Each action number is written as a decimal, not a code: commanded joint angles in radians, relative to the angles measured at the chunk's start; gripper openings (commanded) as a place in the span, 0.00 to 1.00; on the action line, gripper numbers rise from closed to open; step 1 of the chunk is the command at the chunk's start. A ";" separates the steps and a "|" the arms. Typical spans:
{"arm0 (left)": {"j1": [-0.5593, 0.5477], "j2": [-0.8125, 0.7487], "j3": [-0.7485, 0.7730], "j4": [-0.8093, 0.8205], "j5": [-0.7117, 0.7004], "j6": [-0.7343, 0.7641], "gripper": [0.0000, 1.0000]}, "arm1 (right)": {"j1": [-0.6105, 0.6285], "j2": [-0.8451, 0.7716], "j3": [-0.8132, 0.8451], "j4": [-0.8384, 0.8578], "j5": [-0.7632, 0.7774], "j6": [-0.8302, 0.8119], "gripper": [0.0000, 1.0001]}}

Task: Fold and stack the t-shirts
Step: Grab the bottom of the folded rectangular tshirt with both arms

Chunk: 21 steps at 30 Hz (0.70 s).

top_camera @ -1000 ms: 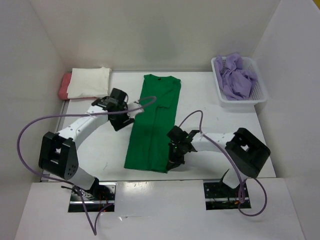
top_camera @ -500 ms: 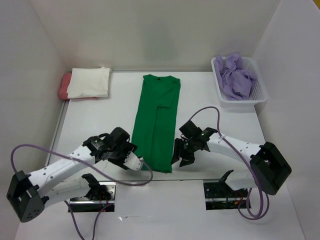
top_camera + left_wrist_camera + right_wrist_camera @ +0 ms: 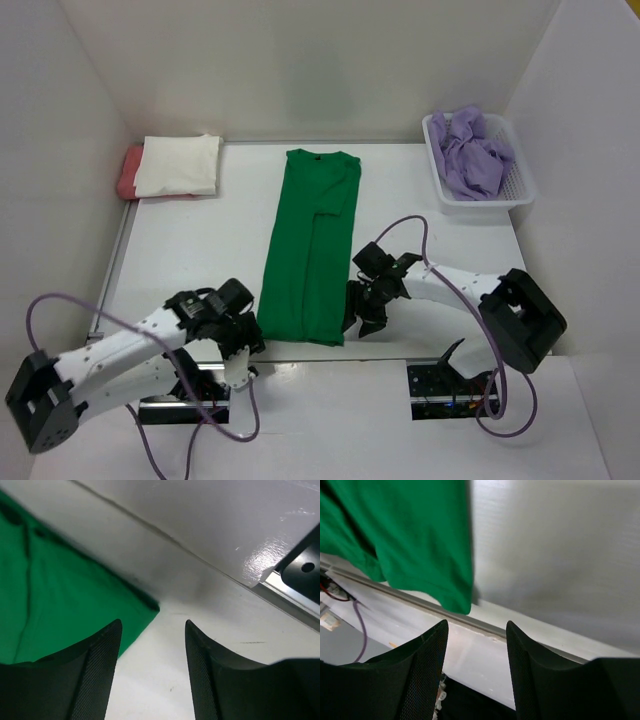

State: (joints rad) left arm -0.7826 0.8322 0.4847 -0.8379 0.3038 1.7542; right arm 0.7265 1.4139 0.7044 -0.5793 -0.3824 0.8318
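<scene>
The bright green t-shirt (image 3: pixel 305 255) lies flat as a long folded strip in the middle of the table, collar far. My left gripper (image 3: pixel 247 342) is open and empty just off the shirt's near left corner (image 3: pixel 145 607), low over bare table. My right gripper (image 3: pixel 357 320) is open and empty beside the near right corner (image 3: pixel 460 600). A folded cream-white t-shirt (image 3: pixel 180 165) rests on the salmon-red one (image 3: pixel 127 175) at the far left. The lavender t-shirt (image 3: pixel 472 150) sits crumpled in the basket.
The white mesh basket (image 3: pixel 522 185) stands at the far right corner. White walls close in the table on three sides. The table's front edge with its metal rail (image 3: pixel 530 640) runs right under both grippers. A purple cable (image 3: pixel 395 235) loops above the right arm.
My left arm has swung from beside the shirt's middle down to its near left corner. My right gripper has opened, and the shirt's near hem now lies flat.
</scene>
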 commanded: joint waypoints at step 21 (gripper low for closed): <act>-0.052 0.498 0.166 0.097 -0.042 0.134 0.55 | 0.004 0.151 0.038 0.064 -0.081 -0.089 0.56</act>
State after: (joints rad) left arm -0.8284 1.2911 0.6338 -0.7300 0.2436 1.8591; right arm 0.7269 1.5547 0.7349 -0.5358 -0.4385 0.7643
